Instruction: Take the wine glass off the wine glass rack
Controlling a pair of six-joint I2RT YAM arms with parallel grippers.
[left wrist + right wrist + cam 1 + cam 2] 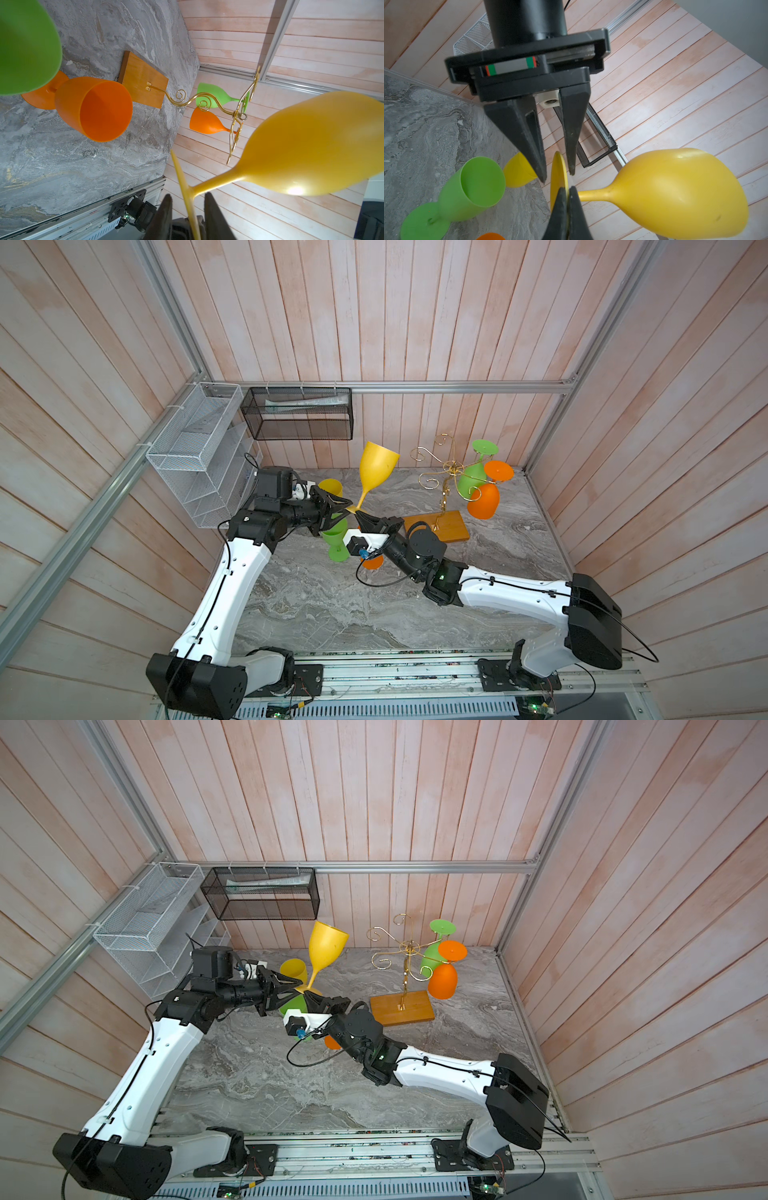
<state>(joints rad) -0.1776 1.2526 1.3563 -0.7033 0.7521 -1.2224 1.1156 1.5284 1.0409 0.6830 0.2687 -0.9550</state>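
A yellow wine glass (377, 470) (326, 946) hangs in the air left of the gold wire wine glass rack (446, 466) (409, 946), bowl up and tilted. My right gripper (566, 189) (360, 517) is shut on the rim of its flat foot. From the opposite side my left gripper (188, 196) (348, 508) straddles the same foot, open, with a narrow gap on each side of the disc. A green glass (473, 477) and an orange glass (484, 499) hang upside down on the rack's right arms. The rack's wooden base (440, 526) rests on the marble top.
Under the grippers a green glass (336, 541), a yellow glass (331, 487) and an orange glass (372, 562) are on the table. A white mesh basket (195, 452) and a black mesh basket (297, 414) hang on the back-left walls.
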